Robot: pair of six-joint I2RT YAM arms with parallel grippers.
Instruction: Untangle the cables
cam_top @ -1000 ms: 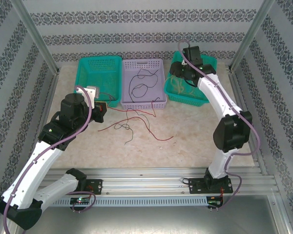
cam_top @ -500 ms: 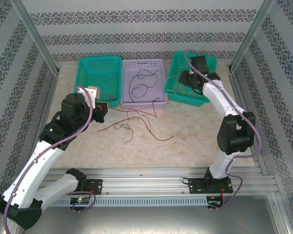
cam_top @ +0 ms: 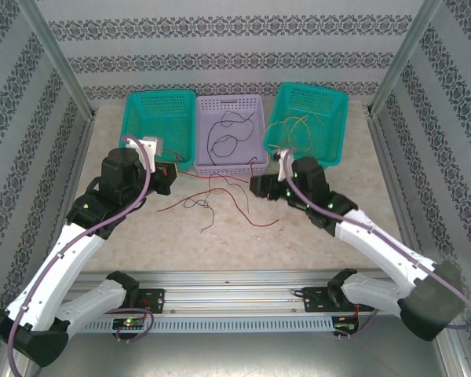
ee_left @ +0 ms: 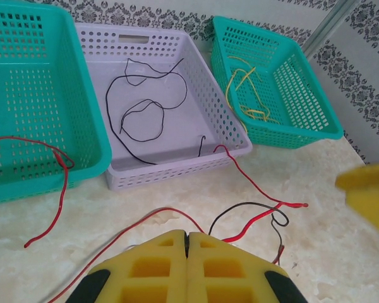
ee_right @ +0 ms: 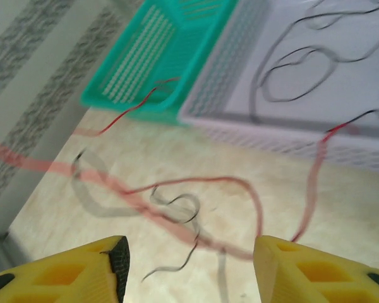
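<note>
My left claw (ee_left: 186,235) is pressed fully together, its yellow pads meeting. A thin red wire (ee_left: 153,214) runs in under the tips, and I cannot tell whether it is pinched. My right claw (ee_right: 189,246) stands wide apart with nothing between its fingers, high over the beige marbled surface (cam_top: 243,243).

Between my two claws lies the loose tangle of thin red and black wires (cam_top: 220,196). It is spread on the surface on the near side of the lilac perforated plastic basket (cam_top: 229,98), and one red end climbs that basket's near wall. Inside the basket a curly black wire (ee_left: 142,107) lies alone in loops.

Just beside it on the left is a teal perforated plastic basket (cam_top: 161,96), with another red wire (ee_left: 60,161) draped over its near wall and down to the surface. To the right of the lilac one, a second teal basket (cam_top: 314,87) sits turned askew, holding yellow wires (ee_left: 243,88).
</note>
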